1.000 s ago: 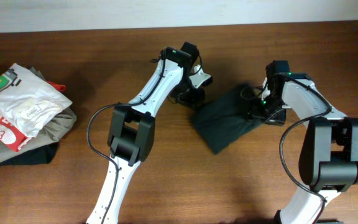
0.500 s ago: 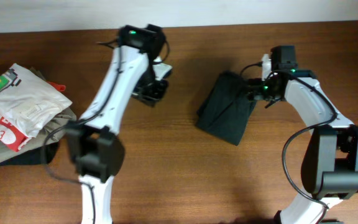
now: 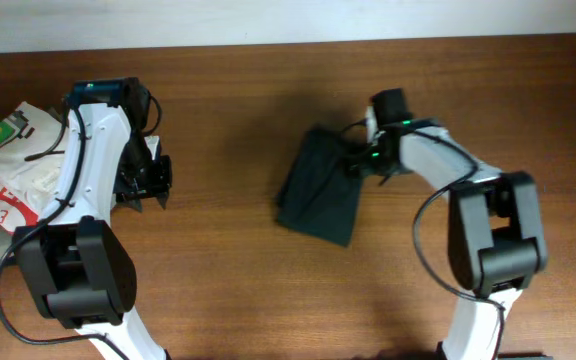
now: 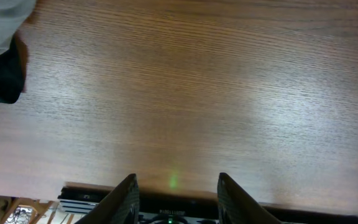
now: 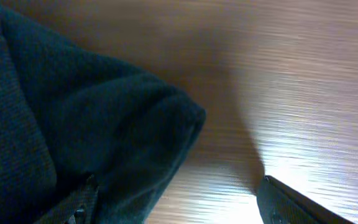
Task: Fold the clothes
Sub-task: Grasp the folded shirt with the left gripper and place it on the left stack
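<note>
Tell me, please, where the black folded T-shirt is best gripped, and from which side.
Grip the black T-shirt at the corner beside the right gripper, coming in from the right, low along the table. That corner is a thick, rounded fold bulging upward, so the open jaws could probably close around its layers.

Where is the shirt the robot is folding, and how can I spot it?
Look at the brown wooden table, just right of its middle. The folded black fabric T-shirt lies there as a plain dark slab. The other clothes are a white and red heap far off at the table's left edge.
</note>
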You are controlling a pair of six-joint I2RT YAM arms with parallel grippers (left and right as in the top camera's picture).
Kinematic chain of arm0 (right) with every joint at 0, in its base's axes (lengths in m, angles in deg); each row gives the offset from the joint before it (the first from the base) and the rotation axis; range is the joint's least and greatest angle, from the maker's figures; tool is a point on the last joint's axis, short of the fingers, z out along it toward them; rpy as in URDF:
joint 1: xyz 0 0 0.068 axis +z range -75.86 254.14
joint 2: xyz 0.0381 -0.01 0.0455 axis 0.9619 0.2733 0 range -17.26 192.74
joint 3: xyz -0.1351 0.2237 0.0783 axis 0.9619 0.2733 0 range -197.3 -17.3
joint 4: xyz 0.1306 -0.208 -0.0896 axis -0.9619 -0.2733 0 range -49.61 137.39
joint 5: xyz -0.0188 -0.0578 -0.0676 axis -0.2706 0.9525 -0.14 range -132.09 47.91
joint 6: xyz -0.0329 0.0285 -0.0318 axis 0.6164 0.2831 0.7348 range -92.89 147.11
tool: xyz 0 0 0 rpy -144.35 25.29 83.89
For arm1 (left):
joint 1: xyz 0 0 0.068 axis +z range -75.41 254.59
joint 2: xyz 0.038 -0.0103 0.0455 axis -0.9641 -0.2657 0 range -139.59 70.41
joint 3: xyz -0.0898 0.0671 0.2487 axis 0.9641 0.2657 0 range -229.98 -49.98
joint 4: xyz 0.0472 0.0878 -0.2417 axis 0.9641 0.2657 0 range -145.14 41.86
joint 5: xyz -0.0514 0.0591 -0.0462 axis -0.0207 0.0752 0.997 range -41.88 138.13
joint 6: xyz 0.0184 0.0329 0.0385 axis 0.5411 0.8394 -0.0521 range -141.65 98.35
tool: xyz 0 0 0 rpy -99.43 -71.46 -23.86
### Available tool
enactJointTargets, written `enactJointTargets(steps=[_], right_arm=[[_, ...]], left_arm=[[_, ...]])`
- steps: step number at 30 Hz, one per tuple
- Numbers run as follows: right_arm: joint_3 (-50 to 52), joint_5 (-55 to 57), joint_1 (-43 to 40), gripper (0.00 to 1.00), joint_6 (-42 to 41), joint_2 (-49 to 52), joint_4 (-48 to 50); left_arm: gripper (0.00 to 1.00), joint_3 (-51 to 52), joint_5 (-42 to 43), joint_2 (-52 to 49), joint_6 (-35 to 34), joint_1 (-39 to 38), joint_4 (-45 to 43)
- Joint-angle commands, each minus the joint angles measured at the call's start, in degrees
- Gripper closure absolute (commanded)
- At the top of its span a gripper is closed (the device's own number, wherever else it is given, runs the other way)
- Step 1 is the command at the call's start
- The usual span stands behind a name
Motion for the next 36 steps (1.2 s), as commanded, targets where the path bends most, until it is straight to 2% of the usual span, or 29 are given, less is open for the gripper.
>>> enactJointTargets(steps=[1, 2, 3, 4, 5, 6, 8, 10, 14, 15, 16, 17, 18, 20, 21, 23, 25, 28, 32, 36], right_arm=[[-0.3, -1.9, 9.0, 0.15, -0.3, 1.9, -0.8], [-0.7, -0.2, 10.5, 0.14, -0.3, 1.8, -1.1], [-2.4, 0.5, 10.1, 0.13, -0.4, 1.7, -3.3], [-4.4, 0.4, 9.0, 0.13, -0.4, 1.5, -6.2], [-7.3, 0.4, 7.4, 0.13, -0.4, 0.9, -10.3], [-13.2, 0.6, 4.3, 0.09, -0.3, -0.1, -18.1], [-20.9, -1.5, 1.2, 0.01, -0.3, -0.2, -28.4], [-24.9, -2.7, -1.8, 0.01, -0.3, -0.2, -35.9], [-24.9, -2.6, -3.1, 0.01, -0.3, -0.2, -39.1], [-24.9, -2.6, -3.1, 0.01, -0.3, -0.2, -39.0], [-24.9, -2.6, -3.1, 0.01, -0.3, -0.2, -39.0], [-24.9, -2.6, -3.1, 0.01, -0.3, -0.2, -39.0], [-24.9, -2.6, -3.1, 0.01, -0.3, -0.2, -39.1], [-24.9, -2.6, -3.1, 0.01, -0.3, -0.2, -39.7], [-24.9, -2.4, -3.1, 0.01, -0.3, -0.2, -39.8], [-24.9, -2.4, -3.2, 0.01, -0.3, -0.2, -39.8], [-24.9, -2.4, -3.1, 0.01, -0.3, -0.2, -40.0], [-24.9, -2.4, -3.2, 0.01, -0.3, -0.2, -40.2], [-24.9, -2.4, -3.1, 0.01, -0.3, -0.1, -40.1], [-24.9, -2.4, -3.2, 0.01, -0.3, -0.1, -40.1]], left_arm=[[0.59, 0.5, 1.0, 0.6, 0.0, -0.5, -0.6], [0.59, 0.5, 6.3, 0.6, 4.1, -1.0, -2.4], [0.56, 0.5, 17.6, 0.6, 13.3, -2.0, -7.4], [0.42, 0.5, 23.9, 0.5, 19.0, -2.8, -11.1], [0.24, 0.5, 27.8, 0.4, 21.9, -4.0, -16.1], [0.15, 0.5, 27.7, -0.8, 21.9, -6.0, -22.4], [0.13, 0.5, 31.6, -4.8, 24.8, -8.9, -26.1], [0.13, 0.5, 33.0, -10.1, 29.4, -12.4, -28.4], [0.13, 0.5, 31.2, -20.5, 28.1, -17.1, -36.0], [0.14, 0.5, 33.7, -22.0, 27.8, -18.0, -35.9], [0.43, 0.5, 34.6, -22.3, 27.8, -18.8, -35.1], [0.79, 0.5, 34.8, -22.3, 27.8, -19.5, -35.0], [0.99, 0.5, 34.7, -22.3, 27.8, -20.1, -35.1], [1.00, -2.1, 30.9, -22.2, 26.4, -19.3, -33.9], [1.00, -8.2, 25.8, -21.9, 25.4, -17.2, -29.7], [1.00, -19.1, 23.0, -20.2, 25.4, -12.8, -21.4], [1.00, -25.2, 21.0, -17.6, 25.2, -6.9, -17.6], [1.00, -25.5, 10.1, -13.7, 17.2, 4.6, -16.9], [1.00, -25.5, 6.6, -10.4, 12.6, 16.8, -13.4], [1.00, -25.5, 7.1, -3.9, 12.6, 21.5, -15.9]])
